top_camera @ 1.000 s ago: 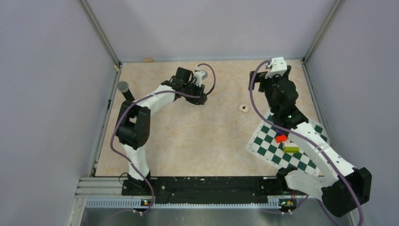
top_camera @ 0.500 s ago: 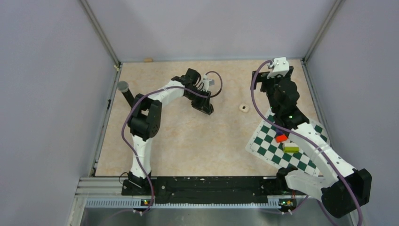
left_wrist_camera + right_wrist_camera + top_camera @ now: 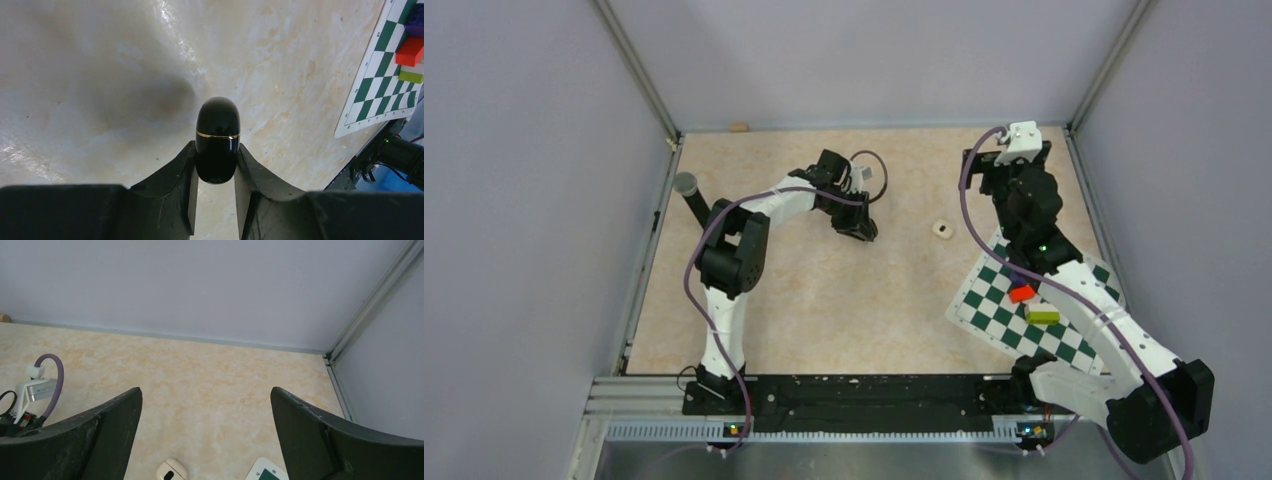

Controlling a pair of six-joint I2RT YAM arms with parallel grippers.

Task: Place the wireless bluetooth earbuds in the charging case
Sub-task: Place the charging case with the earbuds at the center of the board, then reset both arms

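left arm (image 3: 764, 203) has folded at the elbow and swung its wrist nearer the checkered mat (image 3: 984, 300) since a second ago. left gripper (image 3: 216, 147) is clamped on the charging case (image 3: 217, 131): a glossy black pebble, thin gold band round its seam, lid closed, nose poking past the fingertips. right gripper (image 3: 205, 405) hangs beyond the mat's far edge, jaws gaping wide, holding nothing.

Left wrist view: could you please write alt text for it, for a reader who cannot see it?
The left gripper clamps a glossy black charging case, closed, with a thin gold seam, over a beige marbled table. At the right lies a green-and-white checkered mat with a red block and a yellow-green block.
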